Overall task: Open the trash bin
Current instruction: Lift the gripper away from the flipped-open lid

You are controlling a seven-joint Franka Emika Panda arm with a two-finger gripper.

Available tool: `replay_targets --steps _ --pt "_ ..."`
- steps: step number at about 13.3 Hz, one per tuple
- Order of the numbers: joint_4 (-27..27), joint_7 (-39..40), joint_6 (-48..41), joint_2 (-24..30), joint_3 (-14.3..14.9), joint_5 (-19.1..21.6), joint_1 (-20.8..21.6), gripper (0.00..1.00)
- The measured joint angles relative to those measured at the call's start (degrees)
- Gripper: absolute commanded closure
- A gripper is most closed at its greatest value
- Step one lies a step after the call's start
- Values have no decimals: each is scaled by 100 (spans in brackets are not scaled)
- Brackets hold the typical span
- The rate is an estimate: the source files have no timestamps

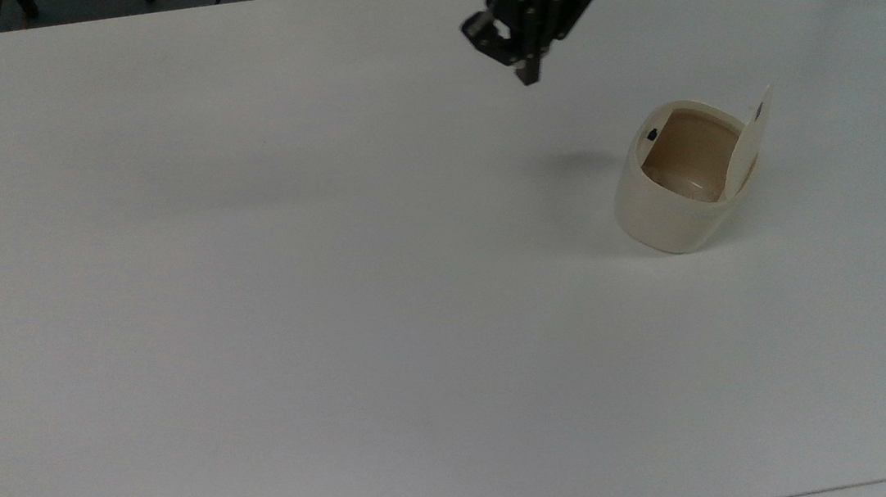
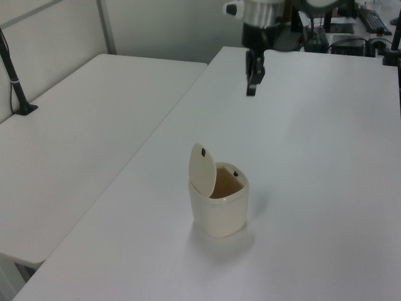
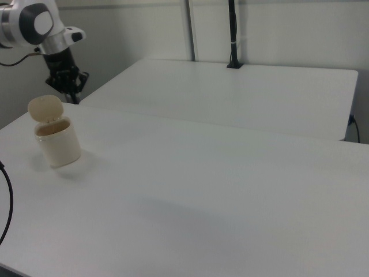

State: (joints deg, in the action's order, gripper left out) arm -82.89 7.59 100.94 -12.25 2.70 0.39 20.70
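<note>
Top view shows the trash bin (image 1: pixel 673 204) on the white bench (image 1: pixel 251 301), lid (image 1: pixel 747 144) upright, brownish inside exposed, while the gripper (image 1: pixel 528 75), fingers closed on nothing, hangs well apart.

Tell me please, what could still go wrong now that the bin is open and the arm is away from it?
The lid stands nearly upright over the trash bin, held by nothing, so a bump to the table might make it fall shut. The bin looks small and light and may slide or tip if touched. The gripper hangs in the air apart from the bin; a low return path could clip the raised lid.
</note>
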Motion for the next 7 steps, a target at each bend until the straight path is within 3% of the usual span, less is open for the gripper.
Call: replay_targets --steps 7 --pt "-36 -47 -1064 397 39 -169 -1202 94"
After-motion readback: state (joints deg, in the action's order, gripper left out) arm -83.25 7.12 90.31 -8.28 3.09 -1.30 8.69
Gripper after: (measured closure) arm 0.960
